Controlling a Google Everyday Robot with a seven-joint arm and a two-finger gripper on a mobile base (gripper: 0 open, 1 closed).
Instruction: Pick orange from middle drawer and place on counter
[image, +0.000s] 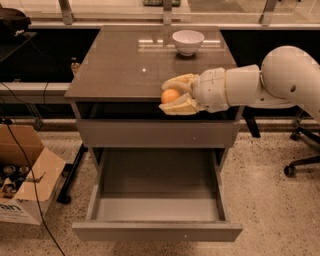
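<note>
**While the orange hangs at the counter's front edge, only the setting-down is left**

As the arm reaches in from the right, the gripper (173, 95) sits at the front edge of the counter (120, 70), a little right of that edge's middle. Its two pale fingers (178, 82) point left, along the edge, and are closed around the orange (170, 95), one above the fruit and one below. The orange is therefore off every surface and level with the front edge. Whether it is already over the top or just in front of the lip cannot be told from this view.

The orange is round, so it has no long axis to speak of. No stem or mark shows, so which way it points cannot be told, and for the placing this should hardly matter.

Below the gripper, the upper grey drawer front (157, 133) is shut. Beneath it the middle drawer (157, 180) stands pulled out, with the fruit no longer in it. I judge the picking done. What is left is to carry the orange inward from the front edge, lower it onto the top and let go.

A white bowl (188, 41) stands near the back edge, right of middle and well apart from the gripper, so the front half of the top offers room. Being round, the orange may roll when freed.
</note>
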